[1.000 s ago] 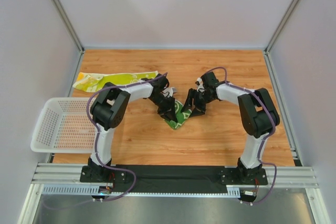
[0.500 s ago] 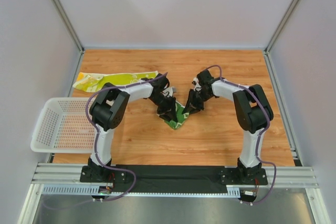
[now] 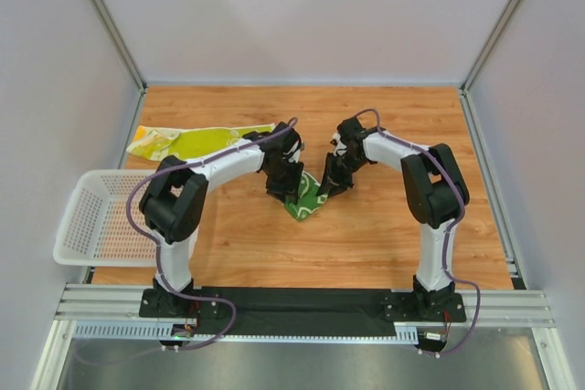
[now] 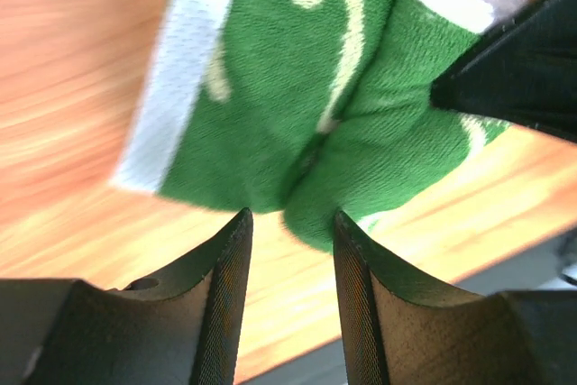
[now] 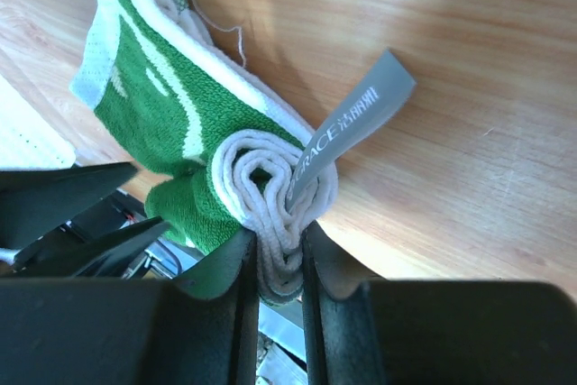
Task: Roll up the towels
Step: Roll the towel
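The right gripper (image 5: 275, 248) is clamping the rolled end of the dark green cloth towel with white swirls (image 5: 135, 128), while the left gripper (image 4: 290, 223), its jaws apart, is hovering with this towel just ahead of its fingertips.

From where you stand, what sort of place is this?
Probably a robot test booth: left arm and right arm bolted to a metal rail, plain white panels boxing in a wooden tabletop, with a green towel, yellow towel and basket as props.

right pincer (image 5: 279, 245) has clamped the green towel (image 5: 153, 128); left pincer (image 4: 290, 227) loosened.
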